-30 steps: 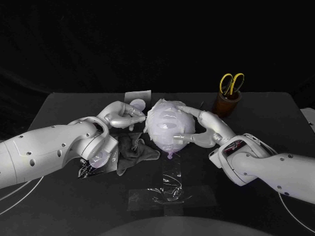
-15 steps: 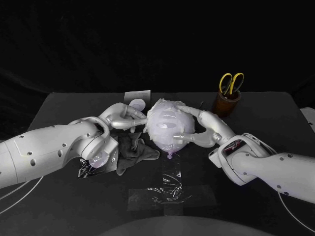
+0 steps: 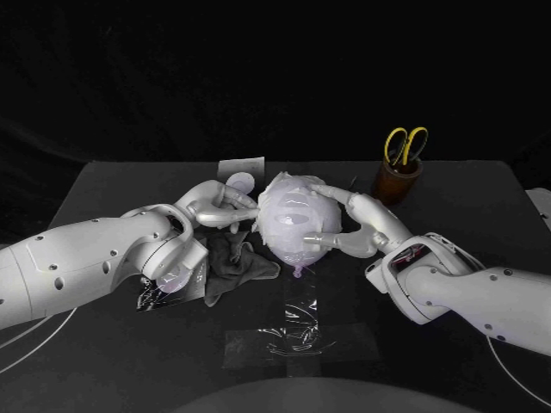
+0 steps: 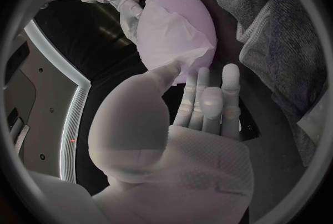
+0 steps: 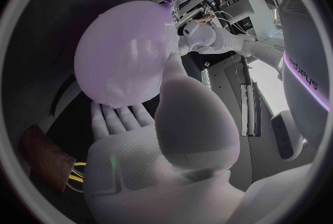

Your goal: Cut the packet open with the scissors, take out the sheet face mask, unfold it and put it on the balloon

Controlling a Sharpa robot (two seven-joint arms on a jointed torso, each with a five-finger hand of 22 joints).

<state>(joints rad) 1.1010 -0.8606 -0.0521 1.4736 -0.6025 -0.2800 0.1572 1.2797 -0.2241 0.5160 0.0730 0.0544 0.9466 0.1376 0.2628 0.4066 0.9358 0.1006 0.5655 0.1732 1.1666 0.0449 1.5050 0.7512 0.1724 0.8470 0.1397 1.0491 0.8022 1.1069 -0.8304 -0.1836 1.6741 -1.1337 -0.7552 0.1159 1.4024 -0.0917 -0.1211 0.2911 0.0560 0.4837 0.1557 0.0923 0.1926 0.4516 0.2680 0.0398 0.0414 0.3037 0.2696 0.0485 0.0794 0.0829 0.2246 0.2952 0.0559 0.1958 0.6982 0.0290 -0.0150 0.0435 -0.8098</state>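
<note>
The balloon is resting on the middle of the table, knot end pointing toward the robot, with the sheet face mask lying draped over its upper side. Bare table is stretching well apart to the left and right edges. Nearer the robot, a strip of clear crumpled film is lying under the knot. A grey cloth is bunched just beside the balloon's left, under the left wrist. The yellow-handled scissors are standing upright in a brown holder near the far edge, apart from the right hand.

The right hand is cradling the balloon from its right side, fingers grasping it from above and thumb pressing in from below. The left hand is reaching in from the opposite side; in the left wrist view its thumb is touching the mask's edge while its fingers are stretching out straight beneath. I cannot tell whether they are pinching the mask or only resting against it.

Compared with a second ago, the left hand is sitting slightly closer to the balloon; the balloon and right hand are staying put.
</note>
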